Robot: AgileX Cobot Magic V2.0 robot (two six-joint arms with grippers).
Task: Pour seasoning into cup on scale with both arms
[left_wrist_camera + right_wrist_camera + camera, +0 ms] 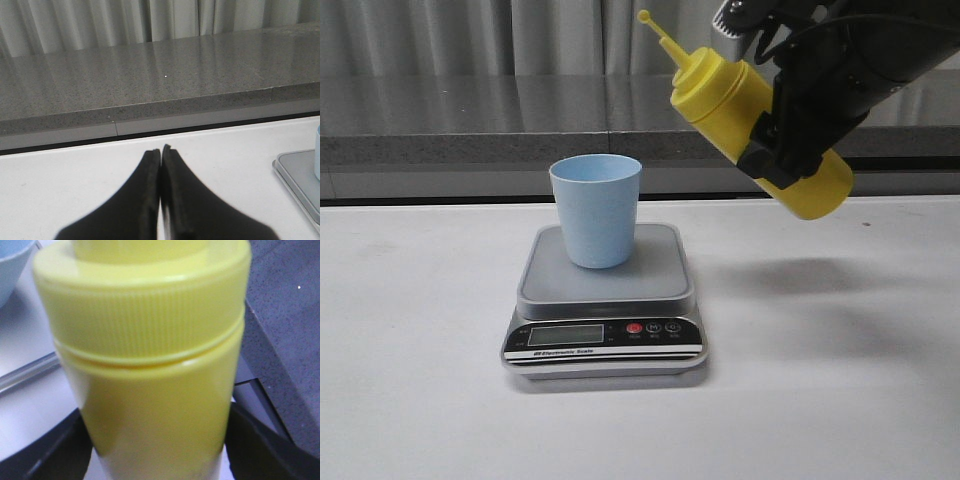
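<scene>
The right tool (790, 135) comes in from the upper right of the front view, its black arm (880, 50) reaching down and leftward, and it pinches the yellow bottle (740, 110) around the middle of its body. The bottle is held in the air, well above the counter (840, 400), tilted so that its base points down to the right and its narrow nozzle (665, 40) points up to the left, toward the cup side; a small round cap sits at the nozzle's tip. In the right wrist view the bottle (150, 365) fills the frame, its ribbed screw collar plain to see, with a black finger (55, 450) pressed against each side of the body. The nozzle is higher than the pale blue cup (596, 208) and off to its right, not over the rim. The cup stands upright in the middle of the grey platform of the scale (605, 300), which rests flat on the white counter with its black front panel, display and red button (634, 328) facing the camera. The left tool (161, 165) is out of the front view; in the left wrist view its two black fingers are pressed together, holding nothing, high over the counter, with the scale's corner (297, 175) off to one side.
</scene>
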